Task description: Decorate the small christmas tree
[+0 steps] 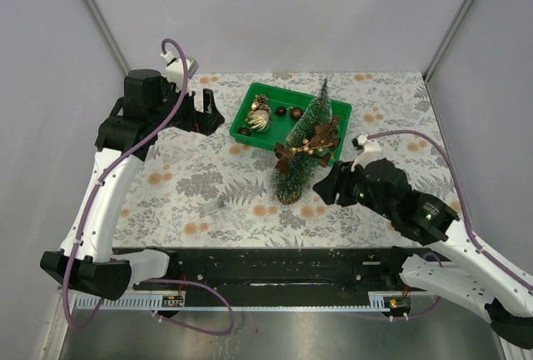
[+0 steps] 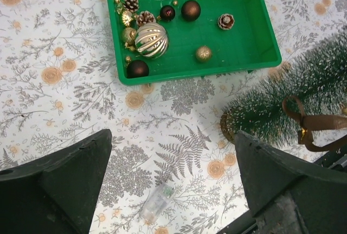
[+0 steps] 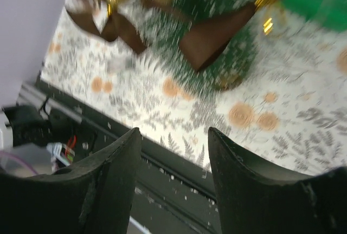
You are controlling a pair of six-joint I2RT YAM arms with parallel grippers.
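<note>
The small christmas tree (image 1: 301, 160) stands on the floral cloth just in front of the green tray (image 1: 291, 97). A brown ribbon bow with gold beads (image 1: 309, 145) hangs on its middle. The tray (image 2: 255, 33) holds a large ribbed gold ball (image 2: 151, 39), brown balls (image 2: 190, 10), small gold balls and pine cones (image 2: 226, 21). My left gripper (image 1: 204, 114) is open and empty, left of the tray and above the cloth (image 2: 173, 134). My right gripper (image 1: 326, 187) is open and empty, just right of the tree's base. The right wrist view is blurred and shows the tree (image 3: 217, 6) and bow (image 3: 206, 44) beyond the gripper (image 3: 174, 136).
A small clear plastic piece (image 2: 157, 202) lies on the cloth between the left fingers, left of the tree's base; it also shows in the top view (image 1: 218, 203). The black rail of the table's near edge (image 3: 179, 190) lies under the right gripper. Grey walls enclose the table.
</note>
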